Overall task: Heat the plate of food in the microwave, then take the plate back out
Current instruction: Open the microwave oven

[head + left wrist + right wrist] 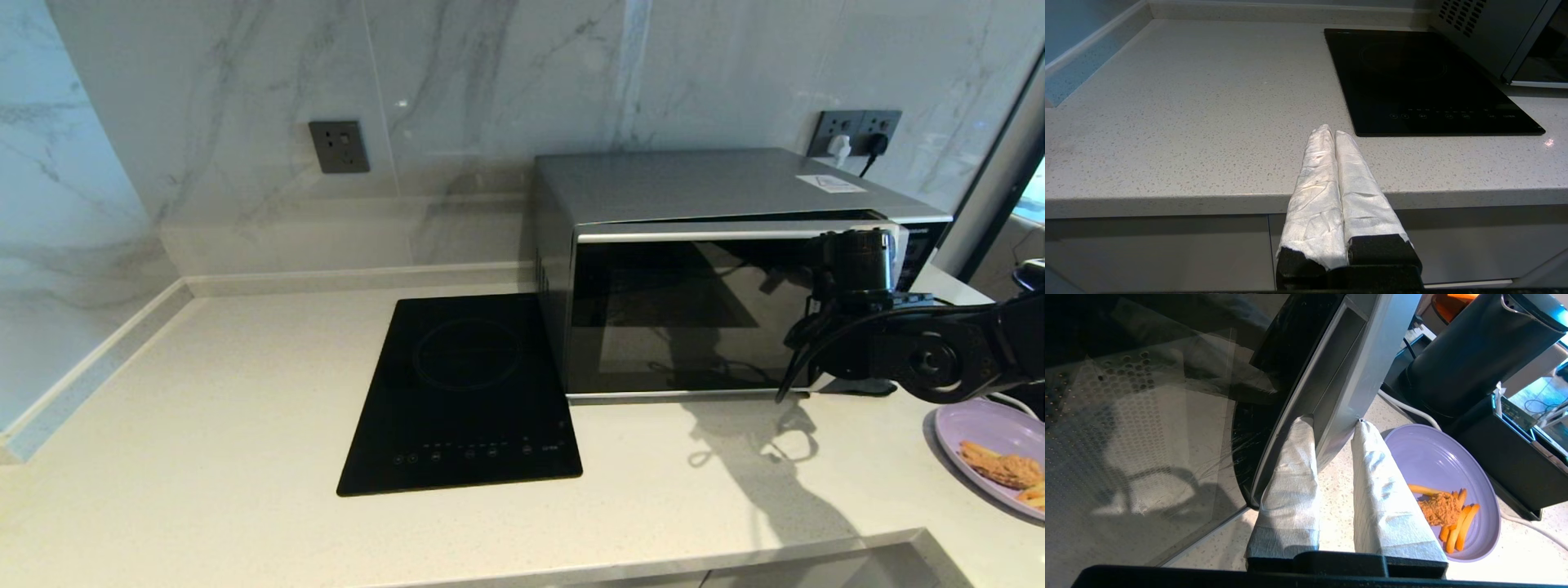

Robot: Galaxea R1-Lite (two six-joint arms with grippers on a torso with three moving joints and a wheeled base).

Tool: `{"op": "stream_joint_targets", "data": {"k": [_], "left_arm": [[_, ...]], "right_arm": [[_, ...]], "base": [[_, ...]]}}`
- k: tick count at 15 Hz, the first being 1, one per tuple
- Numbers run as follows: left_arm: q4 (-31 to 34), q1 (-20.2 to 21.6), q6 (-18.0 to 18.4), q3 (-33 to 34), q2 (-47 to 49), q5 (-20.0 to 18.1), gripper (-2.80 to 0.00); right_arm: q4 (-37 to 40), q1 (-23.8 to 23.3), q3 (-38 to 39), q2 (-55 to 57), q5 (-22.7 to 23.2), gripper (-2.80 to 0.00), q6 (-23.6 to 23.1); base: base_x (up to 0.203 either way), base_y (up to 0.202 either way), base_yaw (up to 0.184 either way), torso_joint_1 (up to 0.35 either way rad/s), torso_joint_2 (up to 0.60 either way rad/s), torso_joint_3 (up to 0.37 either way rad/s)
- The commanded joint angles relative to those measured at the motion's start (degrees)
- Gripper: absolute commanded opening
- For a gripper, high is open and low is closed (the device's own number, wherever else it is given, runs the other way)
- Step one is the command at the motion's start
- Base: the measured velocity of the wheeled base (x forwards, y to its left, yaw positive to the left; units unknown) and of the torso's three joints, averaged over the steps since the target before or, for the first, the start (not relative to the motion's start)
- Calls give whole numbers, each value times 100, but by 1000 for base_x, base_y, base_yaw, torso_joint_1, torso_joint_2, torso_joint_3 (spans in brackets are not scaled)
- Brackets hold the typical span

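Note:
The silver microwave (pixel 694 184) stands at the back right of the counter, its dark glass door (pixel 686 318) slightly ajar along the top edge. My right gripper (pixel 1333 421) is shut on the door's silver handle (pixel 1341 371), with one white-wrapped finger on each side of it. The right arm (pixel 939 355) reaches in from the right. The lilac plate of food (pixel 1429 457) sits on the counter just right of the microwave, with orange fries and a brown breaded piece (pixel 1439 508); its edge (pixel 967 420) shows in the head view. My left gripper (pixel 1334 131) is shut and empty at the counter's front edge.
A flat black induction hob (pixel 465 392) lies left of the microwave. A tall black appliance (pixel 1474 347) and a white cable (pixel 1408 410) stand beyond the plate. Wall sockets (pixel 857 131) sit behind the microwave. The counter's front edge (pixel 1167 200) runs below my left gripper.

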Motion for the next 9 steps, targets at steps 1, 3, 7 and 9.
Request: {"op": "stream_joint_targets", "data": {"k": [1,3,7,9], "left_arm": [[-4,2,-6,0,9,3,-280],[-4,2,-6,0,9,3,-280],[-4,2,-6,0,9,3,-280],[-4,2,-6,0,9,3,-280]], "right_arm": [[-20,9,76,-59,12,-280,3],[-20,9,83,-121,36,0,11],[-11,9,155,-210,38,0,5],[-11,64,216,-320,46,0,13]], "base": [[0,0,0,0,0,0],[0,0,0,0,0,0],[0,0,0,0,0,0],[0,0,0,0,0,0]]}}
